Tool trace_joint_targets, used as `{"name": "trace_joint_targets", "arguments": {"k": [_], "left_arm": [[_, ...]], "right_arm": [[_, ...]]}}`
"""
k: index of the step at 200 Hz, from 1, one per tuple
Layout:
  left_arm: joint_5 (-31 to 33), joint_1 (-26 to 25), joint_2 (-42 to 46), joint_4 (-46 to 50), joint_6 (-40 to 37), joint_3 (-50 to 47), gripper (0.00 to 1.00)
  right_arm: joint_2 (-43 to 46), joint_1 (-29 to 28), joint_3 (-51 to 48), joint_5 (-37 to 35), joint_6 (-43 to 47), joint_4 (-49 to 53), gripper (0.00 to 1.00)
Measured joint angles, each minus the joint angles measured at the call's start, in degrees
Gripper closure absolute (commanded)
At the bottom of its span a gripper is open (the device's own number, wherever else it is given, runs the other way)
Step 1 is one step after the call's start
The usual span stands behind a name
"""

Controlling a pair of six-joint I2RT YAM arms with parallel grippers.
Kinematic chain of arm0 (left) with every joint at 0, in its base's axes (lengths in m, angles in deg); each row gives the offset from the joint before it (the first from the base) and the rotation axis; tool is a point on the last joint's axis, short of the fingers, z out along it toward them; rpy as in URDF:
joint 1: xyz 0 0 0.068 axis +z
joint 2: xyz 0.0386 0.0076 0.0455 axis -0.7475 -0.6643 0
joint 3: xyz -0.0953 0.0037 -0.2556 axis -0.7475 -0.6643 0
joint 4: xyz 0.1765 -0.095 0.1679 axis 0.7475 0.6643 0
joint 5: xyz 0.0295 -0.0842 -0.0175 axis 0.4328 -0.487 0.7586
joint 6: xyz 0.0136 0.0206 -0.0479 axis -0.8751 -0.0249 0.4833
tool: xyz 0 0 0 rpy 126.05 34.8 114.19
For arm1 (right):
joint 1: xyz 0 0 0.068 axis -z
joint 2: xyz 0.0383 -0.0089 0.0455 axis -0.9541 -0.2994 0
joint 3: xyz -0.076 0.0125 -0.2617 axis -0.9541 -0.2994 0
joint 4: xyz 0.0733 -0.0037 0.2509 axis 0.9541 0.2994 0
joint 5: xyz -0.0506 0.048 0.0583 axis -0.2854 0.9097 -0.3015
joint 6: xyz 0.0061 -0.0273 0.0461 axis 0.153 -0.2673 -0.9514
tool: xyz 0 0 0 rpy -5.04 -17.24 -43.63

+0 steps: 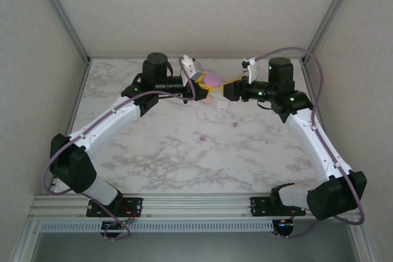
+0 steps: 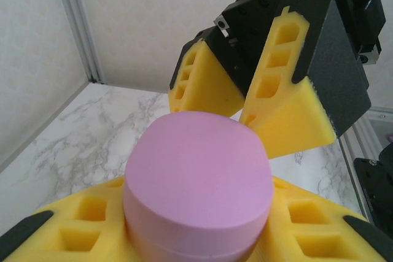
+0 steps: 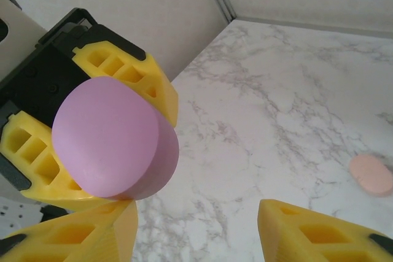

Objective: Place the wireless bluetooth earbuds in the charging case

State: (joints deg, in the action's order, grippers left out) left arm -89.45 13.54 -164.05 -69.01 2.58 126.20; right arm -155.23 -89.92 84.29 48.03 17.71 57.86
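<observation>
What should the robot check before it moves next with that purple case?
1. Left hand holding the purple case: ok, pinched between its yellow fingers.
2. Right hand open: ok, nothing in it.
3. Right hand touching the purple case: cannot tell.
4. Case lid open: not ok, it looks shut.
5. Earbuds picked up: not ok, the tiny bits lie on the table.

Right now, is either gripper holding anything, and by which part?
The left gripper holds the purple case, its fingers clamped on opposite sides of the round side wall. The right gripper is open and holds nothing.
</observation>
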Motion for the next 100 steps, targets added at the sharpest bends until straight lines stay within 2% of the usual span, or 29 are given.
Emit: {"name": "trace_joint_targets", "arguments": {"k": [59, 100], "left_arm": [[-1.7, -1.5, 0.0, 2.1, -0.5, 0.0, 0.78], [-3.1, -1.5, 0.0, 2.4, -0.5, 0.0, 0.78]], "right_arm": [[1.4, 3.9, -1.3, 0.8, -5.4, -7.1, 0.46], [1.7, 4.2, -1.4, 0.5, -6.1, -8.4, 0.45]]}}
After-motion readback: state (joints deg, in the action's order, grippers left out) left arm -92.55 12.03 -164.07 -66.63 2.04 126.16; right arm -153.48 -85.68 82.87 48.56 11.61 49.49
